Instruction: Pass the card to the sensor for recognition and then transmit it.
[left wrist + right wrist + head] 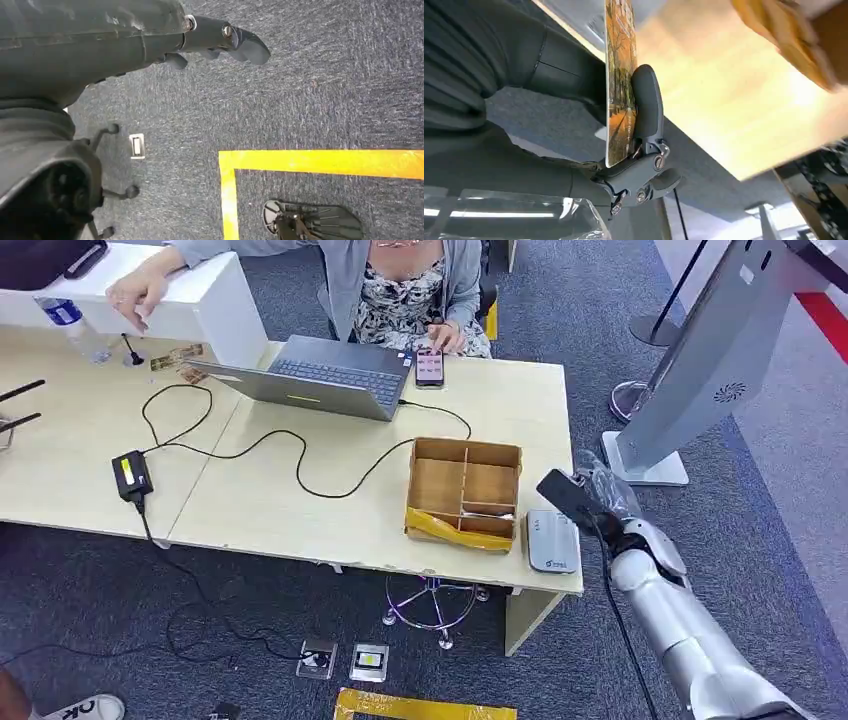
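The right hand pinches one card between its thick grey thumb and darker fingers. The card is thin, flat and rectangular, glossy, printed with an orange tree scene on the thumb side; from the head view its other face can't be made out. It is held off the desk's right end, just beside the sensor, a single rounded grey plastic pad lying flat at the desk corner.

Next to the sensor sits one brown cardboard box, open-topped, split by dividers, with yellow tape on its near wall. One grey laptop, one black adapter and a looping black cable lie on the pale wood-grain desk.

The left hand hangs over blue-grey carpet, its dark fingers loosely curled, gripping nothing.
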Controlling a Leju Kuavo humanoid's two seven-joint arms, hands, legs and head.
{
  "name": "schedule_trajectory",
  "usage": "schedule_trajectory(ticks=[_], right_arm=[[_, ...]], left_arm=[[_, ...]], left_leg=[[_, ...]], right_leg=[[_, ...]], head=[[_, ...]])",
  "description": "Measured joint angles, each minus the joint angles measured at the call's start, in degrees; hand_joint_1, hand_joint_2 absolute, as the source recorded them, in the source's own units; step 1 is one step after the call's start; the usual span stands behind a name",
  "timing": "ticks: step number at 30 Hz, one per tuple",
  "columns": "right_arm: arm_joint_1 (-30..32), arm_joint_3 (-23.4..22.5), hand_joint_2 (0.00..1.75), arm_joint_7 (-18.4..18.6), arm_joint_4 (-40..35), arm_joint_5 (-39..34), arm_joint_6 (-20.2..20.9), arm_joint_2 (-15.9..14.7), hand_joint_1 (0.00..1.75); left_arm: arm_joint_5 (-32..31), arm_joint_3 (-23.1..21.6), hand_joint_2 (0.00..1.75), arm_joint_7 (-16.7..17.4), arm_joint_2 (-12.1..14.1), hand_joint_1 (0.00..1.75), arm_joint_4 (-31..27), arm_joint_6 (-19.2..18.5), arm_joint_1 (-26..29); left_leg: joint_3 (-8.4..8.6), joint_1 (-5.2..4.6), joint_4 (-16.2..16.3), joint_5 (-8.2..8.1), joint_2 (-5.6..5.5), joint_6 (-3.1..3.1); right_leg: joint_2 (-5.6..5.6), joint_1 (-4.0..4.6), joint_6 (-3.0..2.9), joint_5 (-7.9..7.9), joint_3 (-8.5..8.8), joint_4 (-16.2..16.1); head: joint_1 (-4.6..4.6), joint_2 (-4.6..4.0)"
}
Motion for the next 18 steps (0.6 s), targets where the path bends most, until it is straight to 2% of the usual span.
schedule_trajectory(ticks=[8,18], right_arm=[[-6.55,0.70,1.75,2.20,-0.09,5.54,0.53,3.84,1.75],[-9.32,1.51,1.75,3.28,0.70,8.37,-0.48,7.32,1.75]], left_arm=[[-1.61,-0.96,0.00,-0.28,-0.15,0.00,0.00,-0.94,-0.46],[-3.67,-2.47,0.00,0.17,-0.70,0.00,0.00,-1.99,-2.20]], left_leg=[[0.03,0.01,0.00,0.01,0.01,-0.01],[0.02,0.00,0.01,0.02,0.01,-0.03]], right_leg=[[0.00,0.01,0.00,0.00,-0.03,0.01],[0.02,0.00,0.00,0.00,-0.02,0.00]], head=[[0.00,0.00],[0.00,0.00]])
